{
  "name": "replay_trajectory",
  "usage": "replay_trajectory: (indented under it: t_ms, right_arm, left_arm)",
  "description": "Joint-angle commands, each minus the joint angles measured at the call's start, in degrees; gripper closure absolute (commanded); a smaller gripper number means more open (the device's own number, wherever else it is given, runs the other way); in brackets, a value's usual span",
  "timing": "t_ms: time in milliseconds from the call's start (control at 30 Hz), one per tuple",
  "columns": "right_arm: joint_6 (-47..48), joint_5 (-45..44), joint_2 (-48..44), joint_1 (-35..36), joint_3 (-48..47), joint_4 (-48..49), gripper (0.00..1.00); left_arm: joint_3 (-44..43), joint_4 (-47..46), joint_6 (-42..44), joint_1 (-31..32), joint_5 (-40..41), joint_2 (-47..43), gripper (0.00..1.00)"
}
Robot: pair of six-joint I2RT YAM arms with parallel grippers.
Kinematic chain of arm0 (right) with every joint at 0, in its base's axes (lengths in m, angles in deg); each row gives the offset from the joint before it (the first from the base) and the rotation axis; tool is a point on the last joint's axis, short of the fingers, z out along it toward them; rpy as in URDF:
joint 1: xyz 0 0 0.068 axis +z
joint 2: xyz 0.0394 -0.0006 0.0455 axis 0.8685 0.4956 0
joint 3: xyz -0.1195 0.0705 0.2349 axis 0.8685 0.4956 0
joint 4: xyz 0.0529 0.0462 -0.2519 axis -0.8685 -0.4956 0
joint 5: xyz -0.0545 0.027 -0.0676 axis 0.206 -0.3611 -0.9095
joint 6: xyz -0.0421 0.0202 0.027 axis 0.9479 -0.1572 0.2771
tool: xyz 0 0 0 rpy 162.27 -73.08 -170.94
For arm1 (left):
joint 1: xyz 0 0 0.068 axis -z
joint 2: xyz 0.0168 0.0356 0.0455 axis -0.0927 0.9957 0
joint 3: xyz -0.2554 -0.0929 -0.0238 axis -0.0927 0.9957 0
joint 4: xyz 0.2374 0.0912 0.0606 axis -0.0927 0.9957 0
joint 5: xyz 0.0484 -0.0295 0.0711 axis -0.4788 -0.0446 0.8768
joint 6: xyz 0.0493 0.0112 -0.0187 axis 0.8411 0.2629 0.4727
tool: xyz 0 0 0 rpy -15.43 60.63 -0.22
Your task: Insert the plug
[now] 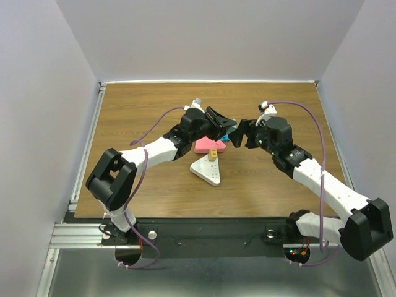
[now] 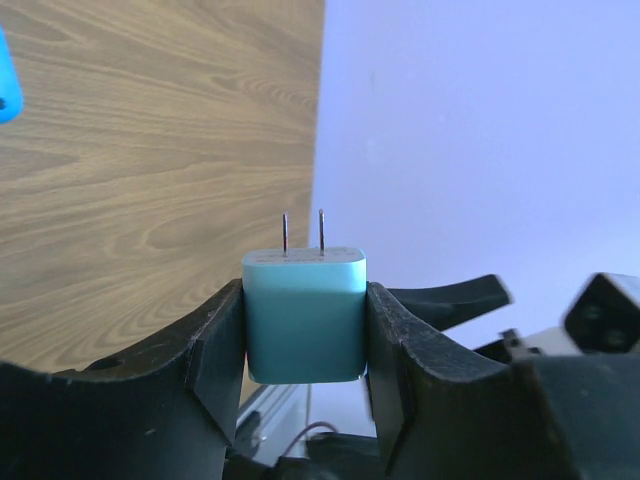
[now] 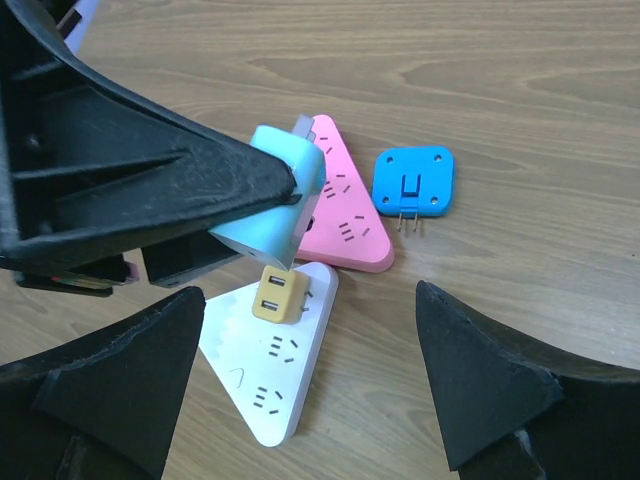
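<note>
Plug, teal, pinched between left jaws; right jaws wide apart.

Blue adapter cut at L edge; left tool hides teal plug sides.

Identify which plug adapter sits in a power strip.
The small yellow adapter, in the white triangular strip; the teal adapter is gripped, the blue adapter lies loose.

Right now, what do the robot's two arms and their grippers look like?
The left arm and right arm both have white links joined by bulky black joint housings. A thin purple cable loops along each. The left gripper and right gripper are matte black with broad, tapering fingers. Small coloured lights glow at the right arm's base.
</note>
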Motion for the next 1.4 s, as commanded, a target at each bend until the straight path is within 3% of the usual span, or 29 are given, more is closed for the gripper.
replay_trajectory:
  t_ms: [0, 467, 733, 867, 1100, 1233, 1267, 1367]
  right_arm:
    - [1.49, -4.57, 0.42, 2.61, -3.09, 5.43, 0.1]
    - [2.46, -9.6, 3.22, 4.55, 2.71, 22.73, 0.1]
    - [4.66, -12.84, 7.45, 8.67, 1.13, 25.82, 0.19]
    - [6.41, -17.4, 7.97, 10.87, 0.43, 26.88, 0.39]
    - [7.73, -23.47, 8.5, 12.1, -0.37, 26.44, 0.54]
    - [7.91, -25.76, 8.68, 12.28, -0.8, 25.73, 0.73]
    - [7.82, -26.29, 8.77, 12.37, -0.89, 25.21, 0.84]
    - [6.95, -29.79, 9.38, 12.37, -1.77, 23.37, 1.0]
  left_arm:
    - [0.69, -7.36, -3.63, -0.01, 0.26, -3.66, 1.0]
    - [5.26, -12.02, -8.91, 0.95, 3.16, -6.03, 1.0]
    - [4.21, -12.82, -9.35, 1.22, 2.19, -4.88, 1.0]
    - [4.82, -12.91, -9.52, 1.39, 2.54, -5.32, 1.0]
    - [6.49, -13.26, -10.58, 1.39, 3.24, -6.11, 1.0]
    - [7.11, -13.52, -10.75, 1.39, 3.68, -6.47, 1.0]
    - [7.28, -13.52, -10.67, 1.48, 3.77, -6.55, 1.0]
    - [7.55, -14.31, -9.79, 1.48, 3.33, -6.73, 1.0]
